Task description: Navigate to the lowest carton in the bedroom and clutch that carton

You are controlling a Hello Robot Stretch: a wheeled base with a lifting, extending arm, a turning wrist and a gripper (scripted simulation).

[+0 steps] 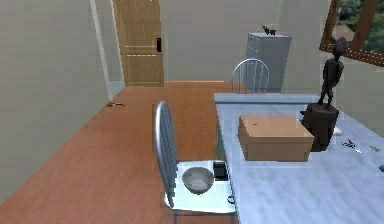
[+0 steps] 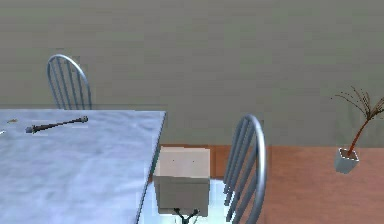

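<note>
A squat, pale cardboard carton (image 2: 183,178) sits on the seat of a hoop-backed grey metal chair (image 2: 245,160), just right of a smooth grey tabletop (image 2: 80,165). A flatter tan box (image 1: 276,136) lies on a grey table (image 1: 300,190), left of a dark carved statue (image 1: 333,75). The gripper's state cannot be told.

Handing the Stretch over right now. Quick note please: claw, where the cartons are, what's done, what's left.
Cartons: a brown carton lies on the table, beside a dark statue. In the arm side view a pale carton sits lower, apparently on the seat of a chair at the table's end.
Done: the robot is at the table, with both cartons close by.
Left: both cartons rest on surfaces, so neither is clutched yet. The pale one looks the lowest. Line the claw up on it and clutch it.
</note>
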